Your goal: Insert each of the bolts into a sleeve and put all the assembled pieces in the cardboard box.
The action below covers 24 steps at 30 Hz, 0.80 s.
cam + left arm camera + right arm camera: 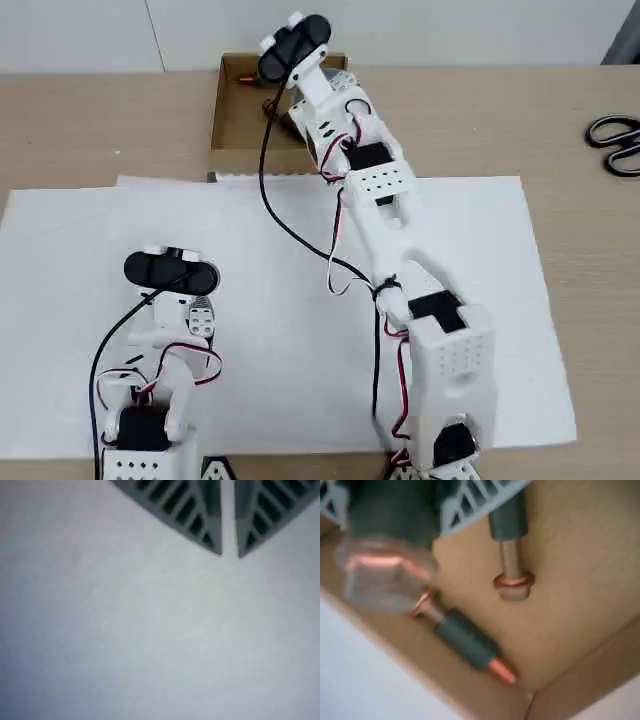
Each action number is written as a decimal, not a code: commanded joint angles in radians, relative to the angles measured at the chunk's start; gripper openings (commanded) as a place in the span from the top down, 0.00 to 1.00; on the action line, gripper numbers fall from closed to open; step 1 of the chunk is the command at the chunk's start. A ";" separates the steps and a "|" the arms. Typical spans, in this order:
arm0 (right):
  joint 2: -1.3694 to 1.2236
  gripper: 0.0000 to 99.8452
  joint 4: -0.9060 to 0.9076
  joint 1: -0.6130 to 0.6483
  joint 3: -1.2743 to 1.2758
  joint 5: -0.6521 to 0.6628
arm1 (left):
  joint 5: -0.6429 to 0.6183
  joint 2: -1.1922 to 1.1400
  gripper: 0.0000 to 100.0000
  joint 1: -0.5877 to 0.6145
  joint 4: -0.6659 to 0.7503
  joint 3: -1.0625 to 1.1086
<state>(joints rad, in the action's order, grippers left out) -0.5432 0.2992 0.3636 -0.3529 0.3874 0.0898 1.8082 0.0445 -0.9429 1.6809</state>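
Right gripper is clamped across the dark sleeve of an assembled piece, and the copper bolt head hangs below the jaws over the cardboard box. Two finished pieces already lie on the box floor. One lies along a wall and the other is near it but apart.

These parts look small, light and rigid. The sleeve seems to be the better place to hold, since its matte surface should grip where the bare copper would likely be slick. Being round, a piece will probably roll once released, though a short drop should do it no harm.

In the high view the box sits at 11 o'clock of the white paper sheet. The left gripper hovers over the sheet at 9 o'clock, its jaws drawn almost together on nothing. Scissors lie at 2 o'clock.
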 commanded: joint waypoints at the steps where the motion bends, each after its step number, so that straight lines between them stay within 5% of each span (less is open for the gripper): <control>1: -0.024 0.99 -0.027 0.001 -0.110 0.011 | 0.003 0.009 0.99 0.002 0.026 -0.002; 9: -0.045 0.78 0.044 0.004 -0.115 0.011 | 0.003 0.009 0.99 0.002 0.026 -0.002; 16: 0.044 1.00 0.051 0.005 -0.140 0.011 | 0.003 0.009 0.99 0.002 0.026 -0.002; 24: 0.260 1.00 0.280 -0.001 -0.141 -0.002 | 0.003 0.009 0.99 0.002 0.026 -0.002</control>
<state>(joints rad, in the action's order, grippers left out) -0.4342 0.4941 0.3636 -0.4388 0.3920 0.0913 1.8082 0.0445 -0.9429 1.6809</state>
